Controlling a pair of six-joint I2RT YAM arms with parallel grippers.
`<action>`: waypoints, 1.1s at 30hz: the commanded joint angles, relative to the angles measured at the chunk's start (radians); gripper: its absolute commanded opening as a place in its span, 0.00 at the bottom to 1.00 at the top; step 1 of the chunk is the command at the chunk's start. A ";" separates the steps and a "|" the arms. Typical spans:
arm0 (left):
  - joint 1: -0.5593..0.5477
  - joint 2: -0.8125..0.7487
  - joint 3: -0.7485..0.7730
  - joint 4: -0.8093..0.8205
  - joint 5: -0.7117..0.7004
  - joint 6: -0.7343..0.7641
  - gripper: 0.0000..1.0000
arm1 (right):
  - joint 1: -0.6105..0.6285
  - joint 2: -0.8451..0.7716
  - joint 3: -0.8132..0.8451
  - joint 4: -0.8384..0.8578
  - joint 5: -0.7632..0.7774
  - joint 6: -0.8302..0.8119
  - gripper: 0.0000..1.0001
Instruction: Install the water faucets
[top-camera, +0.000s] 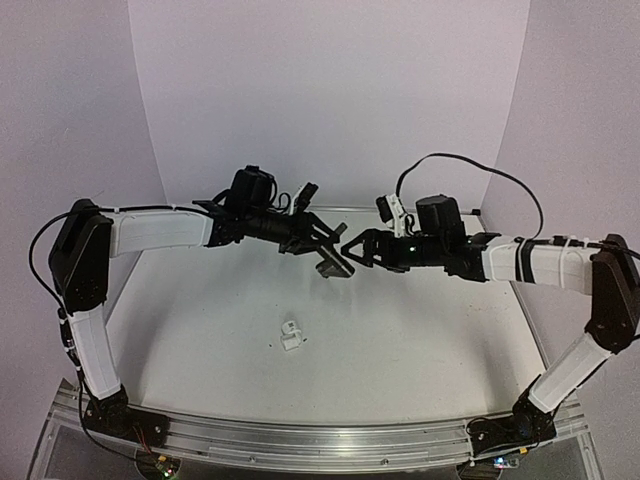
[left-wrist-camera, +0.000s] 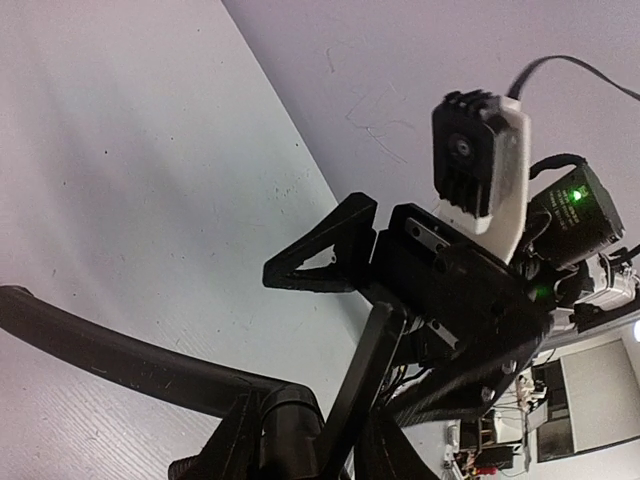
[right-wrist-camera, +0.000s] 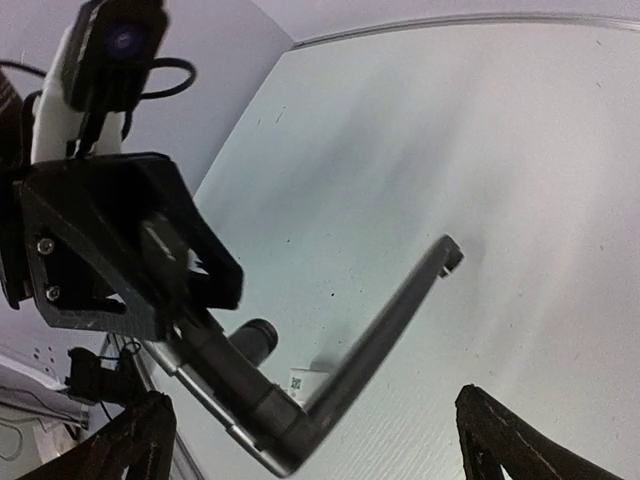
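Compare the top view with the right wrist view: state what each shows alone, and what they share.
Top only: the left arm and right arm whole, and the white fitting whole on the table. Right wrist only: the bend and tip of the black spout, close up. Shared: the left end effector clamped on that spout.

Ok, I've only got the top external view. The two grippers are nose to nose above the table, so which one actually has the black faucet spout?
Observer: The left gripper does; the right wrist view shows it clamped on the faucet spout, on one leg of its L-shape.
Operator: Is the right one on it too?
Observer: No, the right gripper is open; its fingers stand wide apart, clear of the metal.
Operator: Any detail on the spout?
Observer: A short round crossbar sticks out sideways from the stem, near the bend.
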 joint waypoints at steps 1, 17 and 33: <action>0.002 -0.137 0.000 0.059 0.020 0.166 0.00 | -0.003 -0.122 -0.125 0.187 0.095 0.412 0.98; -0.042 -0.177 0.029 0.165 -0.015 0.231 0.00 | 0.047 0.141 -0.230 1.086 -0.050 1.203 0.98; -0.064 -0.208 -0.026 0.188 -0.069 0.182 0.00 | 0.084 0.228 -0.283 1.406 0.088 1.305 0.69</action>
